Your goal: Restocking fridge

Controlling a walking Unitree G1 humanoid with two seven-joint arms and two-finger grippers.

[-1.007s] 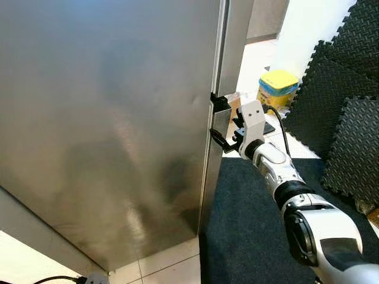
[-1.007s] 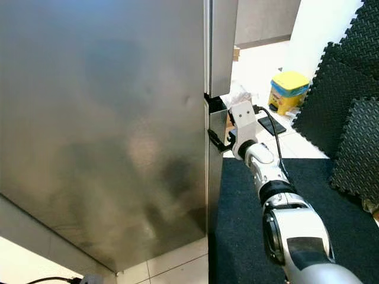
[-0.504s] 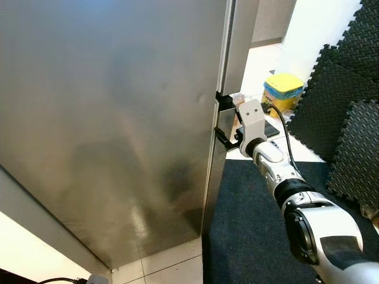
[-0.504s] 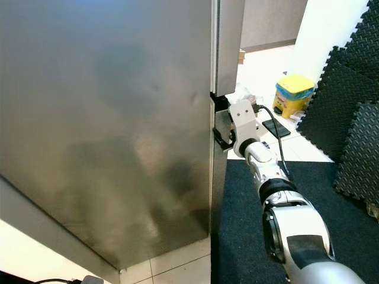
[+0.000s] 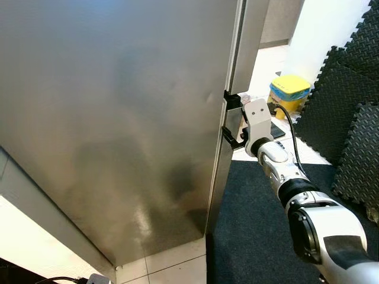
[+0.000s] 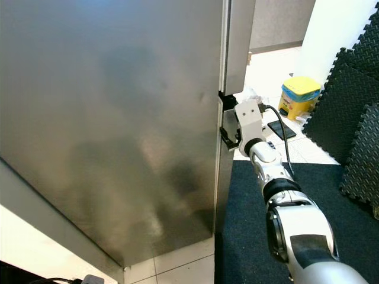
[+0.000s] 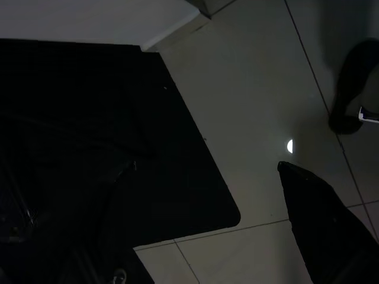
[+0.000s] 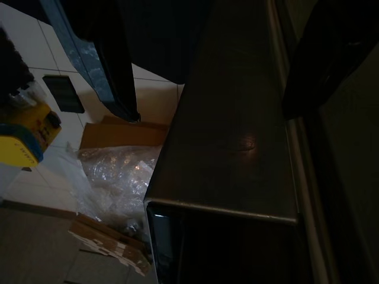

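Stainless-steel fridge side wall fills the left and centre of your head views, its brushed face toward you and its right edge running down the middle of the scene. Your right gripper (image 5: 233,121) sits at that edge, where a dark gap splits the upper panel from the lower one. Its two black fingers (image 8: 121,71) are spread, one on each side of the door's thick edge (image 8: 237,118), so the edge lies between them; you cannot tell from these pictures whether either finger presses on the metal. The silver right arm (image 5: 284,177) reaches in from the near right, with a black cable looping over the wrist.

To the right, a dark carpet mat (image 5: 254,225) covers the floor, and black foam tiles (image 5: 349,89) lean up at the far right. A yellow tub with a blue band (image 5: 289,93) stands on the pale floor tiles beyond the door edge. Near it lie crumpled clear plastic wrap (image 8: 118,171) and flat brown cardboard (image 8: 118,133).

Your left gripper (image 7: 320,213) hangs idle over pale floor tiles and a dark mat; you cannot tell its finger state.
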